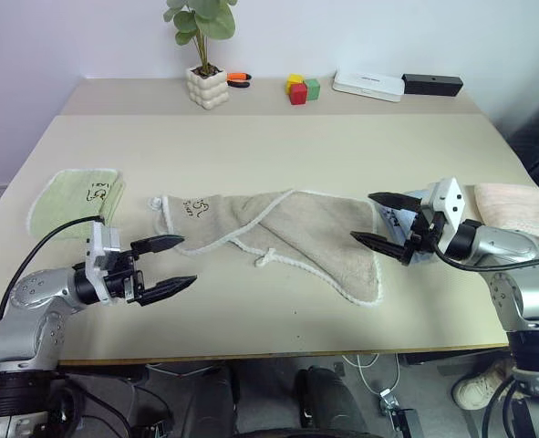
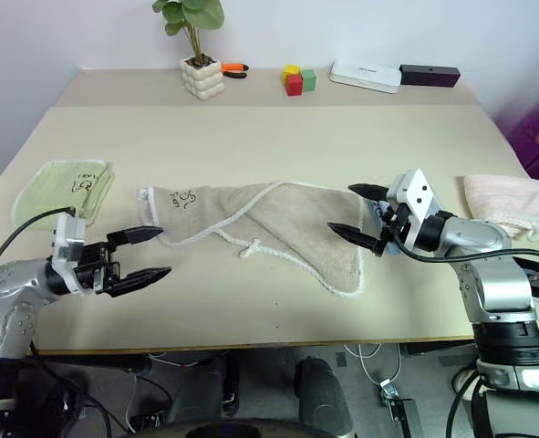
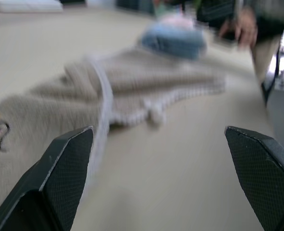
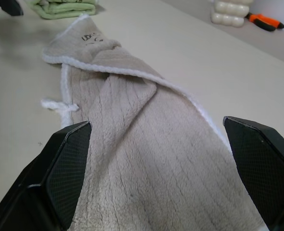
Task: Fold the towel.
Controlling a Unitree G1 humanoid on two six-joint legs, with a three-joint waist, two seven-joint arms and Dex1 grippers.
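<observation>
The towel [image 1: 296, 228], beige with white edging, lies crumpled and partly folded over itself in the middle of the table [image 1: 278, 146]. Its logo corner [image 1: 194, 208] points to the left and a small white loop [image 1: 265, 258] sticks out at its near edge. My left gripper [image 1: 187, 260] hovers open just off the towel's left end, fingers pointing right. My right gripper [image 1: 362, 216] is open at the towel's right end, fingers pointing left over the cloth. In the right wrist view the towel [image 4: 146, 159] spreads between the open fingers [image 4: 65, 163]. Both grippers hold nothing.
A folded light green towel [image 1: 73, 196] lies at the left, a pink one [image 1: 520, 205] at the right. A light blue towel [image 3: 175, 41] sits by my right gripper. A potted plant [image 1: 207, 87], coloured blocks [image 1: 299, 88], white box [image 1: 367, 85] and black box [image 1: 431, 85] line the far edge. A person's hand [image 3: 245, 26] is beyond the table.
</observation>
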